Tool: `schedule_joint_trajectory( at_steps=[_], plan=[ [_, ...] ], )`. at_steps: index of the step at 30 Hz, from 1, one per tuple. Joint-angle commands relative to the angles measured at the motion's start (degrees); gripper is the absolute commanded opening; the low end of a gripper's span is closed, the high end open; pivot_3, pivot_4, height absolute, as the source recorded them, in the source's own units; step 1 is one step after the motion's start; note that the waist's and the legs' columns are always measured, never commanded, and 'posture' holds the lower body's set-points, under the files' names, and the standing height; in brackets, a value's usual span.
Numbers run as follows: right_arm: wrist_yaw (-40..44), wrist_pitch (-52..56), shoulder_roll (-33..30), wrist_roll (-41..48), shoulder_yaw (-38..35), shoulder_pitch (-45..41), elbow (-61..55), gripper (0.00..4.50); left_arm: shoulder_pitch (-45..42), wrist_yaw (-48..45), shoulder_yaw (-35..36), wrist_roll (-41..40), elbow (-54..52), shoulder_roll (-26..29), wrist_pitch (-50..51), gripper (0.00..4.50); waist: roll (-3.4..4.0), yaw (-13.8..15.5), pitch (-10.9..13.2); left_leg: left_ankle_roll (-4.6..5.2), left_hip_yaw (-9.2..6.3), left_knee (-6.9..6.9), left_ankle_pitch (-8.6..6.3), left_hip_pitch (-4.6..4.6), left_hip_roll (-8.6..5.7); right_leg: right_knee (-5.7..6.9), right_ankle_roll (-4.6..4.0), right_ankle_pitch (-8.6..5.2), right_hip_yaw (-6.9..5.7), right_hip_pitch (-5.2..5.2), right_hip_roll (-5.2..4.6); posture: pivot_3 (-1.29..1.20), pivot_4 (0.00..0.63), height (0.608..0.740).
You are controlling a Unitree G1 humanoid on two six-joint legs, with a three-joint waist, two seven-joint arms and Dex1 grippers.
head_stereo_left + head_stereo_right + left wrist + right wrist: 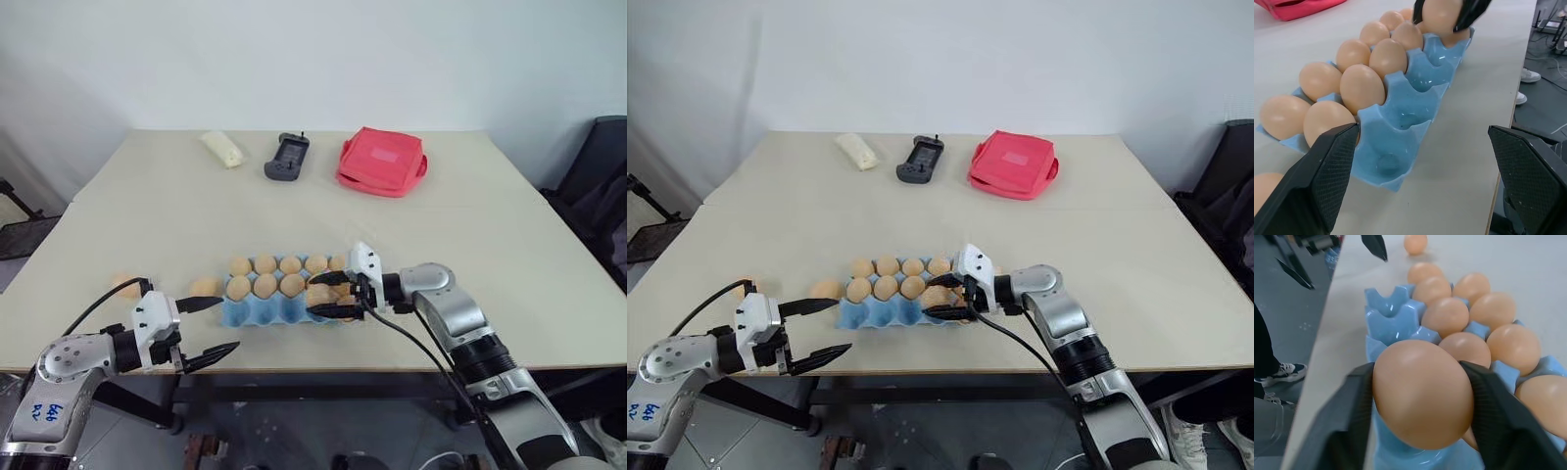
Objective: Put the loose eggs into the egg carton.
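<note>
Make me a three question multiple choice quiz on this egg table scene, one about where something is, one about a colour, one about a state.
1. Where is the red square pouch?
A. far side of the table
B. inside the carton
C. on the floor

2. What colour is the moulded egg carton?
A. green
B. light blue
C. grey

3. What is the right pincer doing?
A. standing open over bare table
B. gripping a pale tan-orange egg
C. gripping the pouch

Answers: 1 A, it lies near the table's back edge. 2 B, its cups are blue. 3 B, the fingers clamp the egg over the carton's end.
</note>
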Motion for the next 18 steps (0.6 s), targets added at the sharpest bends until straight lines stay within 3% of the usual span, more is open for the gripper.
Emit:
schedule_joint_trajectory(
  at_steps=[1, 2, 10, 18],
  plan=[
    [0.5, 0.9, -1.5, 2.6, -2.5, 0.9, -4.1, 4.18, 0.4, 0.6, 1.3, -0.6, -2.0, 0.1, 0.1, 4.50, 0.00, 0.0, 0.0, 0.00, 0.01, 0.00, 0.00, 0.00, 0.00, 0.00, 0.00, 0.00, 0.00, 0.00, 0.00, 0.00, 0.150, 0.740],
    [0.8, 1.2, -2.1, 3.2, -3.1, 1.3, -5.2, 4.48, 0.5, 0.7, 1.2, -0.5, -2.0, 0.2, 0.3, 4.50, 0.00, 0.0, 0.0, 0.00, 0.01, 0.00, 0.00, 0.00, 0.00, 0.01, 0.00, 0.00, 0.00, 0.00, 0.01, 0.00, 0.150, 0.740],
    [-3.1, -1.4, -10.1, 7.0, -14.3, 11.3, -11.1, 4.48, -2.2, 1.4, 0.2, -4.2, -4.0, -1.4, 6.0, 4.50, -0.03, 0.2, 0.0, -0.01, -0.01, 0.00, -0.01, 0.02, -0.03, -0.04, 0.02, 0.01, -0.03, 0.07, 0.00, 0.00, 0.150, 0.740],
    [-8.8, -12.3, -13.1, 4.3, -21.0, 17.4, -0.6, 4.48, -6.0, 2.8, -2.3, -4.8, -5.2, -4.8, 8.5, 4.50, -0.03, -0.2, 0.0, 0.06, 0.02, 0.04, 0.05, 0.19, -0.01, 0.00, 0.04, 0.02, 0.05, 0.20, 0.18, 0.00, 0.150, 0.740]
  ],
)
